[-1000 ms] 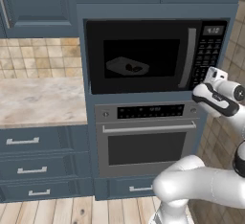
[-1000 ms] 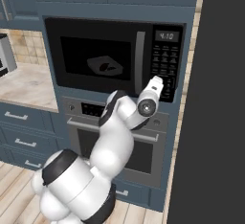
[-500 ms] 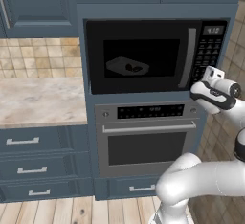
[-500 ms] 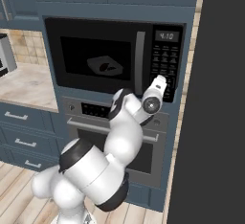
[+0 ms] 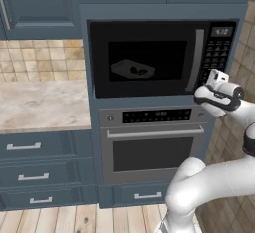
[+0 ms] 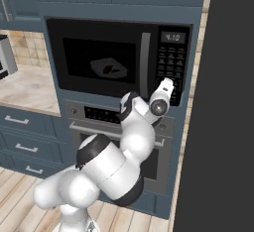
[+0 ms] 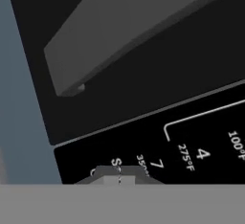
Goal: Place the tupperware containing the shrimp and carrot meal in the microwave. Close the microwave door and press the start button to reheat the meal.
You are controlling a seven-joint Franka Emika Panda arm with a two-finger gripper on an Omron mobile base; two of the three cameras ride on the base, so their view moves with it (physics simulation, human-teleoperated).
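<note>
The microwave (image 5: 149, 30) has its door (image 5: 169, 85) closed, with the vertical grey handle (image 5: 198, 60) beside the keypad (image 5: 219, 53). Through the dark glass the tupperware (image 5: 130, 69) sits inside, the meal (image 5: 140, 71) showing as small dark pieces in it. My gripper (image 5: 214, 74) is shut, holds nothing, and is at the bottom of the keypad. In the right base view the gripper (image 6: 168, 83) points at the keypad's (image 6: 171, 60) lowest buttons. In the hand view the closed fingertips (image 7: 119, 175) are right at the keypad panel (image 7: 201, 153), below the handle (image 7: 134, 31).
An oven (image 5: 154, 150) with a horizontal bar handle sits directly under the microwave. A marble counter (image 5: 40, 102) over drawers (image 5: 30, 147) lies to the left. A tiled wall stands close on the right of the keypad.
The hand has crept forward toward the bottom of the keypad, and the arm's elbow has swung up behind it. The microwave, its door and the tupperware have not moved.
</note>
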